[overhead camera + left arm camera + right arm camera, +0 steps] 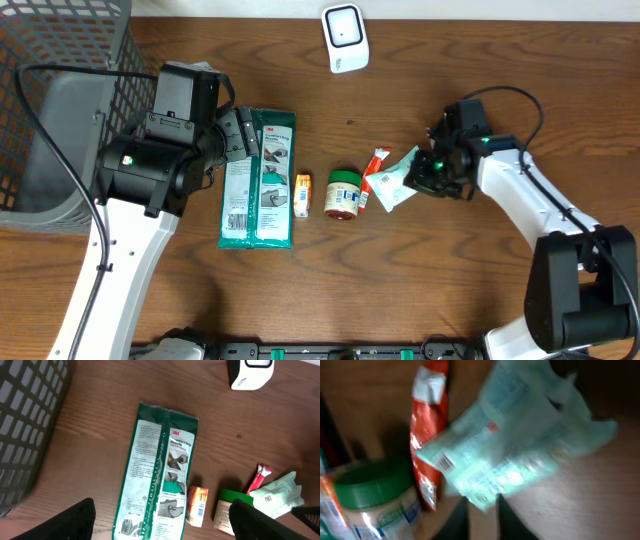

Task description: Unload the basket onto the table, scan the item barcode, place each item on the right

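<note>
The right claw (482, 517) is nearly shut above the pale green packet (395, 183), which is just beside the red sachet (377, 165), barcode facing up, well apart from the white scanner (345, 38). The left claw (163, 505) is spread wide and holds nothing, above the long green glove pack (257, 178) on the worktop (450, 300).

The glove pack (257, 178) lies flat on the bench (420, 290) beneath the left jaws, with the basket (60, 110) to their left. To their right a small box (303, 194), a jar (343, 194) and a packet (378, 158) lead to the pouch (395, 182) beneath the right jaws. The scanner (344, 38) stands beyond, well apart from both jaws.
</note>
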Robot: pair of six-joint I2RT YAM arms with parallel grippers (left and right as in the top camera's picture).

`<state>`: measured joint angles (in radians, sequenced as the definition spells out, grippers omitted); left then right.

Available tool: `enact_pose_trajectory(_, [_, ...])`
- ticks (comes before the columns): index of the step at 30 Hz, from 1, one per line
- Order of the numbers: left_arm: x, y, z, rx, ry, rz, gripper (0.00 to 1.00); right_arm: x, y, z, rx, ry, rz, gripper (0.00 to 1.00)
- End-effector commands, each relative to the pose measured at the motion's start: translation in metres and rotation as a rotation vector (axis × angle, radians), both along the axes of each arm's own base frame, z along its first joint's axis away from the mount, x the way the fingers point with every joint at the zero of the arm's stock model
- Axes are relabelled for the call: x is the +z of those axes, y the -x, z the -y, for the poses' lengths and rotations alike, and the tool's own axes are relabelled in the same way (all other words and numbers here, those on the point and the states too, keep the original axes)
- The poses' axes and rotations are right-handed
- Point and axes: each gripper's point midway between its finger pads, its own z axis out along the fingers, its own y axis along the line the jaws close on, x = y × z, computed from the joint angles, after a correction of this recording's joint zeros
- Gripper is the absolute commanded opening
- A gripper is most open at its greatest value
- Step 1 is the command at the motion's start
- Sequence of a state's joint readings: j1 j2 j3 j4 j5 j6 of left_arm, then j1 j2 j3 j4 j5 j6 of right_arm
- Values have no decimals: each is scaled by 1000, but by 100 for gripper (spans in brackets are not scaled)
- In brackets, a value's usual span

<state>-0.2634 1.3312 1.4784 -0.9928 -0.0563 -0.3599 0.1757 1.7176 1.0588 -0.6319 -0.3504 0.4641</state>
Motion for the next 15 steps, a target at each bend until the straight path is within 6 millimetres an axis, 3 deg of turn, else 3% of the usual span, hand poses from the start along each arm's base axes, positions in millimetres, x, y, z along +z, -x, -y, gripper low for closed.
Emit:
enact_pose_trajectory(1, [4,-2,-4,6,-17,11,86,-8,6,-13,-56,7,-19,1])
enact_pose_trajectory(7, [4,-2,-4,6,-17,11,86,-19,14,-26,-46,107,3,1])
enact_pose_trajectory(15, [4,-2,-4,6,-17,11,86,-28,17,-14,-47,244,41,1])
